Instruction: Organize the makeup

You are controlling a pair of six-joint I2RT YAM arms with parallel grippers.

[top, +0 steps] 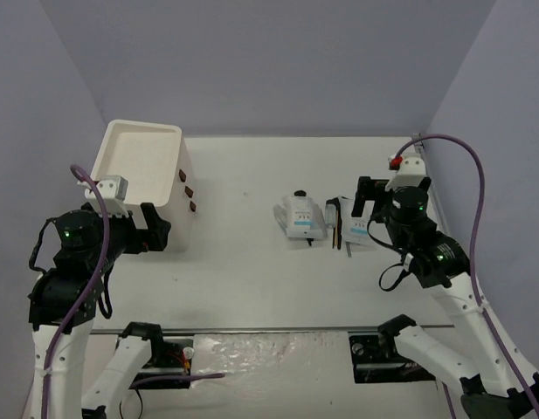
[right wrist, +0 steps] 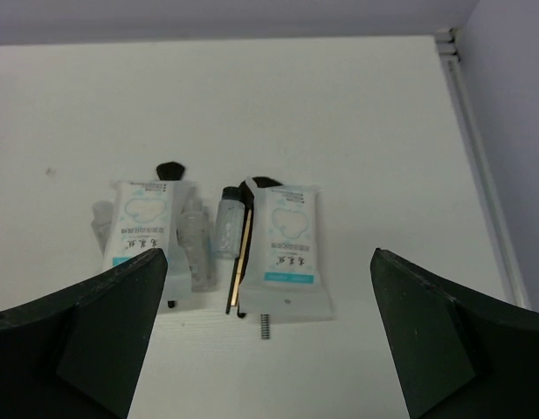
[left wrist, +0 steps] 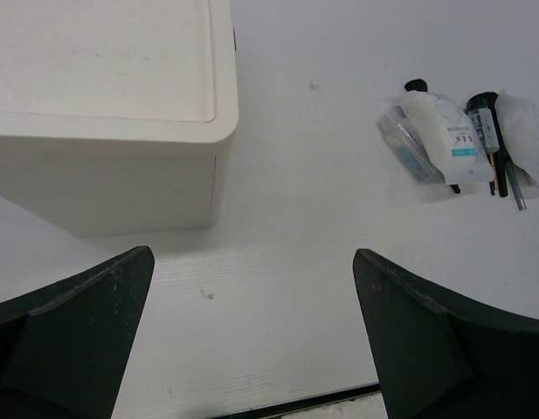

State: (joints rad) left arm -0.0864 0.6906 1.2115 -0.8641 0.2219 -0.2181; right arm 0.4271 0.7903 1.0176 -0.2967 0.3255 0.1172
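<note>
Makeup (top: 300,218) lies clustered on the right half of the surface (top: 243,262). It includes two white packets with teal labels, one on the left (right wrist: 142,231) and one on the right (right wrist: 289,244). Between them are clear tubes (right wrist: 225,229) and a brown stick (right wrist: 241,257), and a black brush (right wrist: 170,168) pokes out behind. The right end effector (right wrist: 269,255) hangs over this cluster, spread wide and gripping nothing. The left end effector (left wrist: 253,255) is equally wide and empty. It sits near the white box (left wrist: 103,105), well apart from the makeup.
</note>
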